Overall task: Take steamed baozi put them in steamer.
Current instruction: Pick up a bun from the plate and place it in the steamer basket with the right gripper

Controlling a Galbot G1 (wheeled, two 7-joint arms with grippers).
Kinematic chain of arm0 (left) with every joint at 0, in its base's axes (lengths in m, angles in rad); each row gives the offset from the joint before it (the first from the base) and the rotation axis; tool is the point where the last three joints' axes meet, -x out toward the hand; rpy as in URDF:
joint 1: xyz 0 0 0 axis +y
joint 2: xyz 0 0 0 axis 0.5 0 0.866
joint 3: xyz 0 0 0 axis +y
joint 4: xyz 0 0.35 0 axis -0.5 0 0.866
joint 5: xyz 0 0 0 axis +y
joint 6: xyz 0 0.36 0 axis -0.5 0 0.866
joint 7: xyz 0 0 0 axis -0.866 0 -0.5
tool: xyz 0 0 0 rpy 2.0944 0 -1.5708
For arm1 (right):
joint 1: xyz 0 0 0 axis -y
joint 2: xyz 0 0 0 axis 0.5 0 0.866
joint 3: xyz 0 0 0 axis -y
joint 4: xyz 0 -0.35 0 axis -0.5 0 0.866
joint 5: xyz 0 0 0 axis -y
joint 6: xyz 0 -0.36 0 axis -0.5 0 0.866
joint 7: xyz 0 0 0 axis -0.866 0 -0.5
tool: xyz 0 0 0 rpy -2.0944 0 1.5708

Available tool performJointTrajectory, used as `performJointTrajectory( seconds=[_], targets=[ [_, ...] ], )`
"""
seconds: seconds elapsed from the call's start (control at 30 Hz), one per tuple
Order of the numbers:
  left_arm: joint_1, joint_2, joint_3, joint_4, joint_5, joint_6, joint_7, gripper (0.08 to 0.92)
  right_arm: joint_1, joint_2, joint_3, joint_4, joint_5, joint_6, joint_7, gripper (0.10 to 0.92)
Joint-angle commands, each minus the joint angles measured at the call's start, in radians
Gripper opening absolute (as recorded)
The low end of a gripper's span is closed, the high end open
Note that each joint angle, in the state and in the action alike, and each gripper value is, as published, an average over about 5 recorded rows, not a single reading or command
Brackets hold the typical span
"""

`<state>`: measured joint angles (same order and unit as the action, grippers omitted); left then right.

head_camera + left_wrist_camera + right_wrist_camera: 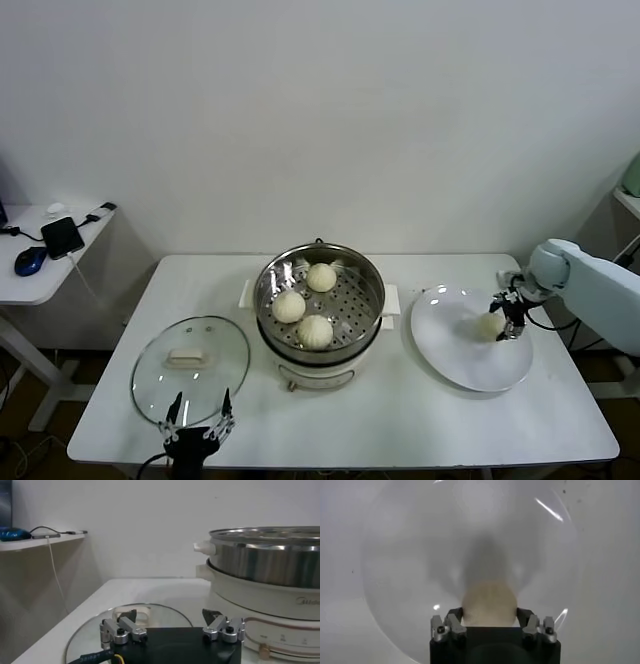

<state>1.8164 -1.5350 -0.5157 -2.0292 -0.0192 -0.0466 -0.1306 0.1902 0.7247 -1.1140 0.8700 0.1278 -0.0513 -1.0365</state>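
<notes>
On the far left stands a small white side table (45, 275) with a blue computer mouse (30, 261) and a black phone (62, 237) on it, apart from the main white table (400, 420).

At the near left edge of the main table is the left gripper (200, 412). It waits low above the table, and its fingers (122, 628) are spread wide with nothing between them. Just in front of it lies the round glass lid (190, 368), flat on the table, with its pale handle (187, 357) on top.

Next to the lid, in the middle of the table, stands the steamer (320, 312), a shiny steel pot on a white base with side handles. On its perforated tray lie three steamed baozi: one at the back (321, 277), one at the left side (289, 306), and one at the front (315, 331). The front one and the left one are very near each other; the back one is a little apart from them.

To the right of the steamer, close to it, lies the flat white plate (455, 365). The fourth baozi (490, 325) is at the right part of the plate, and the right gripper (506, 322) is there with it. In the right wrist view this baozi (489, 605) sits between the two fingers (452, 622), which are close on both sides of it, so the gripper is holding the bun. I cannot tell if the bun touches the plate or is raised a little above it. The white right arm (590, 285) comes in from the right edge of the table.
</notes>
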Motion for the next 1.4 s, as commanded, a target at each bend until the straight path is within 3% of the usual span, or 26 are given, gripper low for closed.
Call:
performJointTrajectory(
  seconds=[0.03, 0.27, 0.5, 0.7, 0.9, 1.4],
  targets=[
    [0.003, 0.003, 0.003, -0.003, 0.002, 0.0, 0.001, 0.823, 0.478, -0.007, -0.376, 0.239, 0.344, -0.064, -0.012, 0.704],
    [0.012, 0.011, 0.01, -0.013, 0.005, 0.001, 0.002, 0.823, 0.893, 0.151, -0.649, 0.481, 0.746, -0.221, 0.014, 0.704],
    [0.016, 0.015, 0.019, -0.024, 0.004, 0.001, 0.002, 0.823, 0.928, 0.301, -0.628, 0.694, 0.934, -0.37, 0.17, 0.704],
    [0.019, 0.019, 0.021, -0.034, 0.003, 0.0, 0.002, 0.823, 0.769, 0.387, -0.614, 0.712, 0.9, -0.451, 0.283, 0.704],
    [0.023, 0.021, 0.019, -0.039, 0.005, -0.003, 0.003, 0.823, 0.608, 0.402, -0.586, 0.619, 0.777, -0.495, 0.344, 0.704],
    [0.019, 0.017, 0.018, -0.036, 0.009, -0.008, 0.002, 0.823, 0.439, 0.378, -0.5, 0.544, 0.671, -0.529, 0.399, 0.704]
  ],
)
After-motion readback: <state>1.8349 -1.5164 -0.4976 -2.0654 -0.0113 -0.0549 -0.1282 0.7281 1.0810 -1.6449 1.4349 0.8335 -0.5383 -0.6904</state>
